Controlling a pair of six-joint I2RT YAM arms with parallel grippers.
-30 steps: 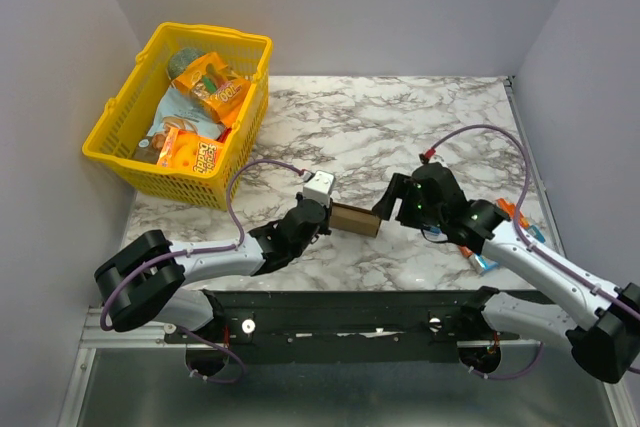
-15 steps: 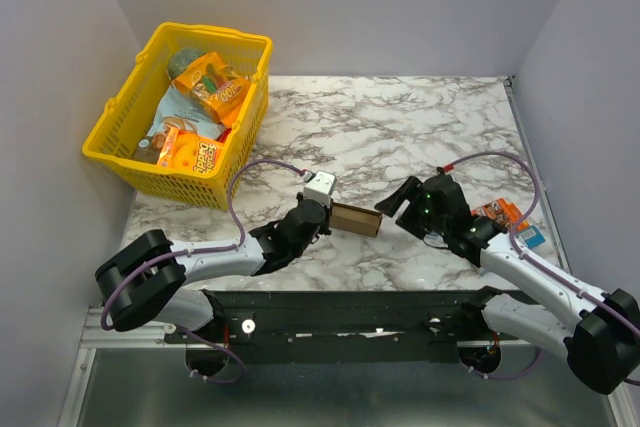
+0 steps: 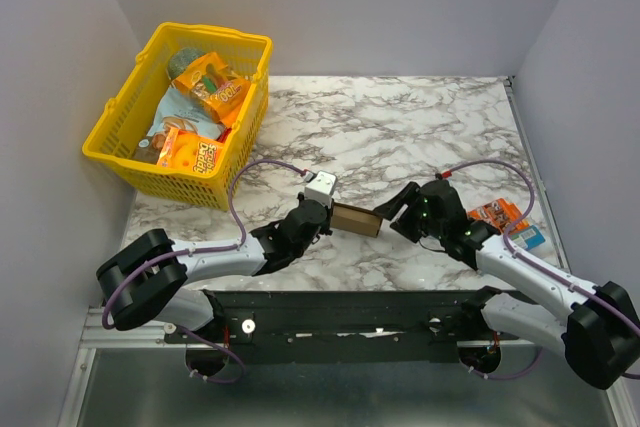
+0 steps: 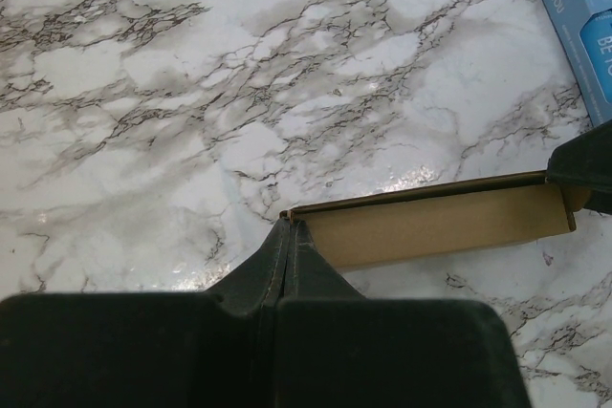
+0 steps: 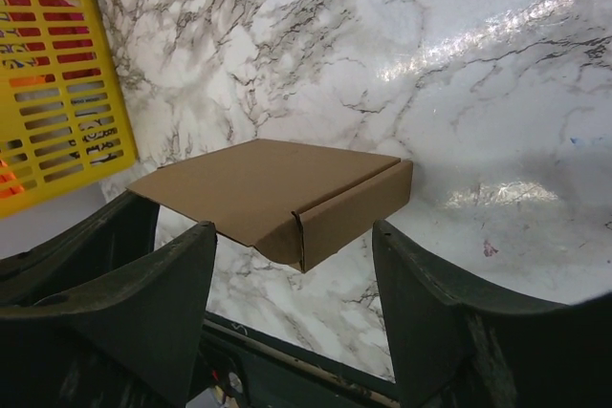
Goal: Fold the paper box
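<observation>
Fold in progress: a brown paper box (image 3: pixel 357 219) hangs just above the marble table (image 3: pixel 400 127). It sits off the near right corner of the yellow basket (image 3: pixel 118 160), well apart from it and close to the table's near edge.

The left gripper (image 3: pixel 328 215) has its jaws pressed fully together on the thin edge of the box, at the end facing the basket. Seen from the left wrist, its fingertips (image 4: pixel 273 265) meet at a corner of the box (image 4: pixel 430 222), where the broad panel joins a side wall.

The right gripper (image 3: pixel 388 217) stands at the end farthest from the basket with its jaws spread wide. From the right wrist, one finger shows on either side of the box (image 5: pixel 277 188), with marble visible in the gap on both sides (whether a fingertip brushes the cardboard cannot be told).

The box is flat and shallow, its broad panel upright and a folded side wall turned toward the right wrist camera.

On the side of the table opposite the basket, an orange packet (image 3: pixel 497 214) and a blue packet (image 3: pixel 528 237) lie near the edge, just beside the right arm. Bare marble spreads from the basket's right wall toward the back of the table. Snack packs (image 3: pixel 205 87) lie inside the basket
</observation>
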